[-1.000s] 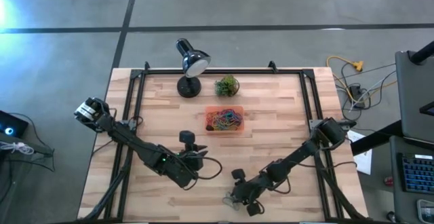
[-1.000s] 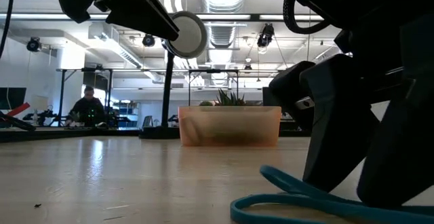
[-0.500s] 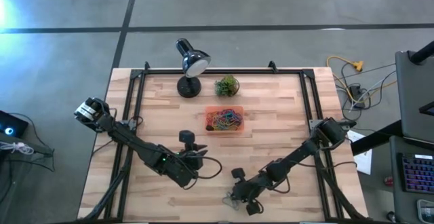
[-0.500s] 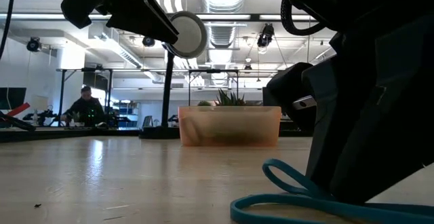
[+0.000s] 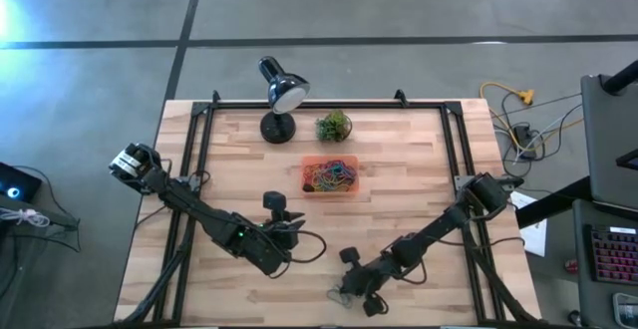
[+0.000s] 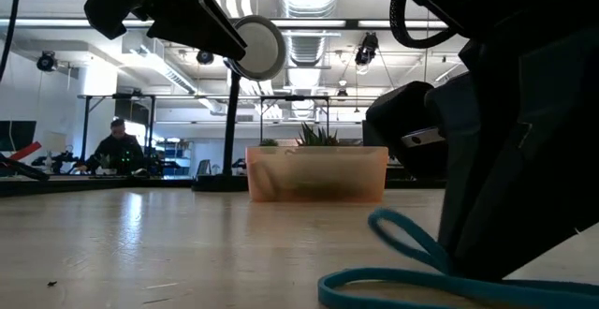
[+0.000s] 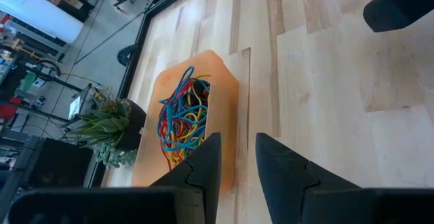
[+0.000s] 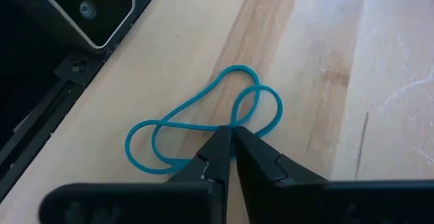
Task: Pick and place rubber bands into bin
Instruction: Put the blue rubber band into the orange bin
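Overhead and close views of a two-arm workcell on a wooden tabletop. The right gripper is down at the near edge of the tabletop, its fingers clenched tip to tip on a teal rubber band; the band lies twisted in loops on the wood, and one strand passes between the fingertips. In the low view the same band lies flat in the foreground, with one loop raised against the dark gripper body. The left gripper hovers over the middle of the tabletop, well apart from the right one, its fingers parted with nothing between them, facing the bin. The bin, a translucent orange tray, stands toward the far side of the tabletop and holds a tangle of rubber bands in blue, red and yellow. Just beyond it are a small green plant and a black desk lamp. A seated person shows in the room behind
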Robot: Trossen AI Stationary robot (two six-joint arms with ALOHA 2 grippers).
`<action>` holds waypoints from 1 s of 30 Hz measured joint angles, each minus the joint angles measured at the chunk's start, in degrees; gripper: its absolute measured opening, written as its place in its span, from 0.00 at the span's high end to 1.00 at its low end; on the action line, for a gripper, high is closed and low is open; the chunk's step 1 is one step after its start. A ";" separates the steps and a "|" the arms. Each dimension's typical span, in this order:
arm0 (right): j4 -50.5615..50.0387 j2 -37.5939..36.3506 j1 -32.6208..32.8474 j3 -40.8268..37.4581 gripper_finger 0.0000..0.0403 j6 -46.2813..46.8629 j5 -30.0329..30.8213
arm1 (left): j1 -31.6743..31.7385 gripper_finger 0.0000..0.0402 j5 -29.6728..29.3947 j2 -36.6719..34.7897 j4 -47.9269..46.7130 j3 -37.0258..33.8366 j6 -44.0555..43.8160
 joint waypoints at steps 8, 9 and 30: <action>0.01 -0.01 0.04 0.02 0.98 -1.36 0.19 | 0.00 0.81 0.02 0.00 -0.02 0.00 0.00; -0.01 -0.03 0.02 0.02 0.98 -1.42 0.21 | 0.00 0.81 0.02 0.00 -0.02 0.00 0.00; -8.24 -12.65 0.01 0.20 0.98 -10.79 11.13 | 0.00 0.81 0.02 0.00 -0.08 0.00 0.00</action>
